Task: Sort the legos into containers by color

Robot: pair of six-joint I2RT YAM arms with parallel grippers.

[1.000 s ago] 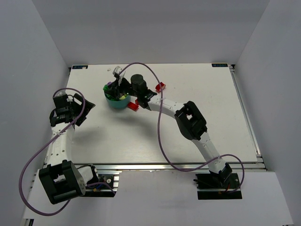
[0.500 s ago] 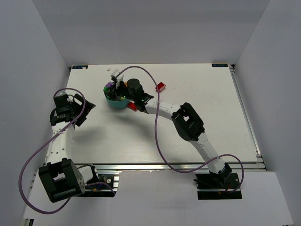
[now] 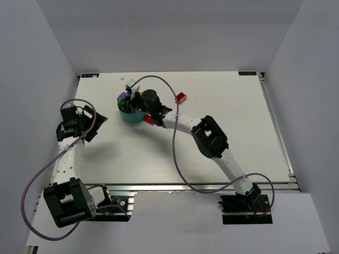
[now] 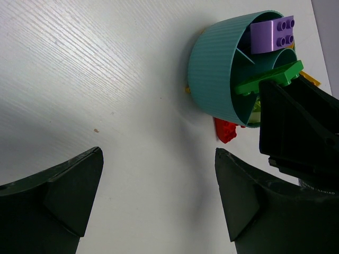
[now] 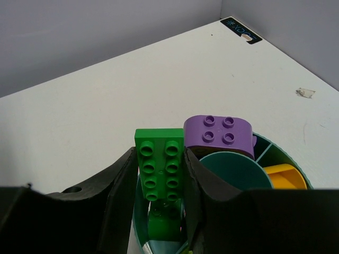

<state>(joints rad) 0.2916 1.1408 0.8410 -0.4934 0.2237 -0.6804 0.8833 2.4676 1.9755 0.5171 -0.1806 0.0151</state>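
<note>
The round teal cup (image 3: 128,114) stands at the back left of the table. My right gripper (image 3: 135,100) is over it, shut on the flat green plate (image 5: 159,161), which it holds just above a compartment with a green brick (image 5: 165,225) in it. A purple brick (image 5: 218,135) and a yellow brick (image 5: 285,178) sit in other compartments. One red brick (image 3: 149,119) lies against the cup's right side and another (image 3: 181,97) lies further right. My left gripper (image 4: 159,196) is open and empty, left of the cup (image 4: 214,69).
The table's back edge and the white enclosure walls are close behind the cup. My right arm (image 3: 212,138) stretches diagonally across the middle of the table. A purple cable loops over it.
My right gripper has shifted slightly left over the cup, still holding the green plate. The left arm has not moved.
</note>
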